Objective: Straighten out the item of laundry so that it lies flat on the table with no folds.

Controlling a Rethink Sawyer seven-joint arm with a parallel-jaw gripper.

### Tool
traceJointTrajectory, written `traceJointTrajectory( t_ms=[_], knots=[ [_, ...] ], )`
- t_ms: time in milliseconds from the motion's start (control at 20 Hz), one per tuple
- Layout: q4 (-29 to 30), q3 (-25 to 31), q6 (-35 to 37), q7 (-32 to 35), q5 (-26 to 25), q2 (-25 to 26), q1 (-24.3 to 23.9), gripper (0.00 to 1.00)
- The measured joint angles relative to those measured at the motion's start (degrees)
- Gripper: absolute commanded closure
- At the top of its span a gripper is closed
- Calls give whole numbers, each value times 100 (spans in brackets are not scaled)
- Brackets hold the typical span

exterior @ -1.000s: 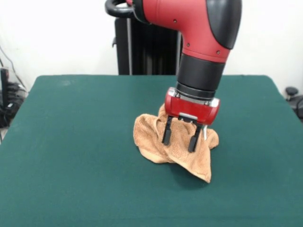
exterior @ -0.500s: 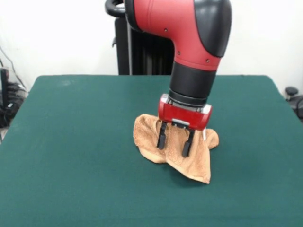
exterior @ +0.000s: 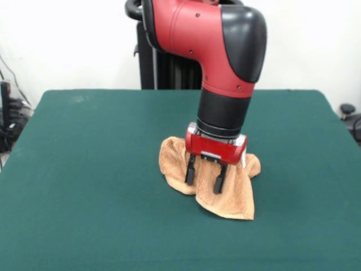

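We log one tan towel (exterior: 225, 195), crumpled on the green bench (exterior: 84, 169); gripper (exterior: 204, 176) over it, fingers (exterior: 190, 171) parted, holding nothing.

tool (exterior: 204, 179) pointing down, fingers apart

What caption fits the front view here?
Sawyer arm's open tool poised over a crumpled tan-orange terry towel at the middle of the dark green table.

Towel (exterior: 225, 195) mid-table (exterior: 84, 169), end effector (exterior: 204, 179) just above.
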Motion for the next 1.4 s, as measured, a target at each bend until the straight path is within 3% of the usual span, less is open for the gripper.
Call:
traceJointTrajectory(
  t_ms=[550,600,1100,1400],
  knots=[
    [-2,-21,-60,0,20,15,96,0],
    [-2,-23,-60,0,20,16,109,100],
    [1,-87,-54,0,26,-6,219,100],
    [90,-216,483,0,24,-499,234,100]
  ],
)
